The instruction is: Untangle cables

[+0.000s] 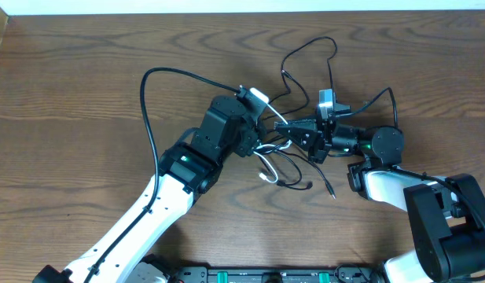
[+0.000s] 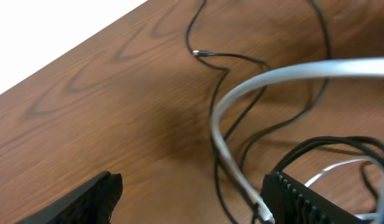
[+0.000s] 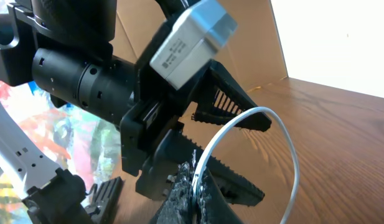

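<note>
White cable [image 3: 261, 110] pinched in closed right gripper [image 3: 193, 183], arcing up from its fingertips. The left gripper [image 2: 192, 199] stands wide, and the same cable loops between its fingers. Black cables [image 1: 324, 179] lie tangled just beside both grippers at mid-table. The table [image 1: 69, 157] is dark wood-grain, and a cardboard panel [image 3: 260, 50] stands beyond.

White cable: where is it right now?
The white cable lies mid-table in the overhead view among the black cables; the right gripper is shut on it, its loop passing between the open fingers of the left gripper.
</note>
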Controlling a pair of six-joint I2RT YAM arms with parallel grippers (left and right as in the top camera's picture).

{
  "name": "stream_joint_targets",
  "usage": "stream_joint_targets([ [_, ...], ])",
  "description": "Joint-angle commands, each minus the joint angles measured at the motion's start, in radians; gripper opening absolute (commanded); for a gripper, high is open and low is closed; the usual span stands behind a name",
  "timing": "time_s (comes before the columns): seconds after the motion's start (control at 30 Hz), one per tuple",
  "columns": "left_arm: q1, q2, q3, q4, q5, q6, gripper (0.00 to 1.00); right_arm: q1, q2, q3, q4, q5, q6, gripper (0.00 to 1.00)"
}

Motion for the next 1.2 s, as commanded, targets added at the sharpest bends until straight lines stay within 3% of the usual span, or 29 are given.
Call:
stream_joint_targets([
  [0.0,0.004,-0.002,0.017,0.024,0.055,0.010,0.79,-0.005,0.005,0.000,0.043,0.015,0.012,0.01],
  [0.43,0.004,0.011,0.017,0.125,0.050,0.009,0.82,-0.004,0.005,0.000,0.043,0.009,0.020,0.01],
  [0.67,0.004,0.011,0.017,0.098,0.050,0.001,0.83,-0.022,0.005,0.000,0.026,0.008,0.020,0.01],
  [0.83,0.004,0.011,0.017,0.013,0.051,-0.027,0.83,-0.068,0.005,0.000,-0.138,0.050,0.019,0.01],
  [1.17,0.004,0.014,0.016,-0.150,0.051,-0.208,0.84,-0.148,0.005,0.000,-0.649,0.290,0.019,0.05],
])
